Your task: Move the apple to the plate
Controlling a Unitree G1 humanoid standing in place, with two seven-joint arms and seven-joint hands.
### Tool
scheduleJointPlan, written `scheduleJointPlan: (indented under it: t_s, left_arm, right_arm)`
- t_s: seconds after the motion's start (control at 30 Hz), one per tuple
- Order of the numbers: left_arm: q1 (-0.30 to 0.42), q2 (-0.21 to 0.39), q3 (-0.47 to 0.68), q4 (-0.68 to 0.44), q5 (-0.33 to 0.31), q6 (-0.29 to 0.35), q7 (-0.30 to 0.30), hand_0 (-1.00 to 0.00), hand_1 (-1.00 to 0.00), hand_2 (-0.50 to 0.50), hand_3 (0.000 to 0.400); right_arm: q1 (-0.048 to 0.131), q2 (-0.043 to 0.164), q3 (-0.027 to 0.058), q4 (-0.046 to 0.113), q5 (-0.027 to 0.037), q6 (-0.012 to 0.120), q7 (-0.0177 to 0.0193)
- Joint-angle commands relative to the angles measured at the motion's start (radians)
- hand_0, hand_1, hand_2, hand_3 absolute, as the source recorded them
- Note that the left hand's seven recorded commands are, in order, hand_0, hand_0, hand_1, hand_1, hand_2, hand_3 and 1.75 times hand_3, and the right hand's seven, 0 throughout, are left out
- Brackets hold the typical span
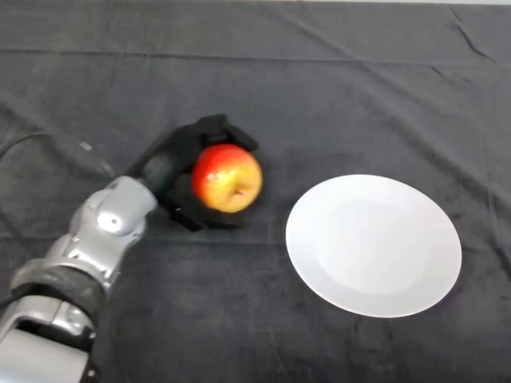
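Head view is showing me the table under the dark cloth (335, 80), and I am seeing my left arm (96, 239) coming in from the lower left corner, silver-grey, reaching up and to the right. At its end the black left hand (172, 163) is curling around the apple (227, 178): the fingers (227, 132) are wrapping over the top and far side of the fruit, and the thumb is sitting under its near left side, so the hand is closing on the apple and is holding it. The apple is red on the left and yellow on the right, and its stem hollow is facing toward the camera. I cannot tell if the fruit is resting on the cloth or is lifted a little above it. The white plate (374, 245) is lying flat on the cloth to the right of the apple, slightly nearer to me. The apple is staying near the plate's left rim but apart from it, with a strip of cloth showing between them.
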Motion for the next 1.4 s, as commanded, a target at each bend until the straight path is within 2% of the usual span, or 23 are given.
scheduleJointPlan:
  t_s: [0.03,0.47,1.07,1.4]
  left_arm:
    - [-0.068,-0.015,-0.035,-0.038,0.032,-0.023,0.011,-1.00,-1.00,0.00,0.400]
    - [-0.128,-0.105,-0.154,-0.025,0.084,-0.046,0.011,-1.00,-1.00,0.00,0.400]
    - [-0.234,-0.195,-0.331,-0.018,0.101,-0.026,-0.004,-1.00,-1.00,0.00,0.400]
    - [-0.217,-0.202,-0.482,-0.037,0.120,-0.033,0.017,-1.00,-0.98,-0.01,0.400]
  right_arm:
    - [0.081,0.050,0.0268,0.036,-0.0209,0.014,0.0146]
    - [0.080,0.050,0.0272,0.040,-0.0216,0.012,0.0141]
    - [0.076,0.050,0.0281,0.046,-0.0227,0.009,0.0132]
    - [0.075,0.050,0.0287,0.050,-0.0233,0.007,0.0126]
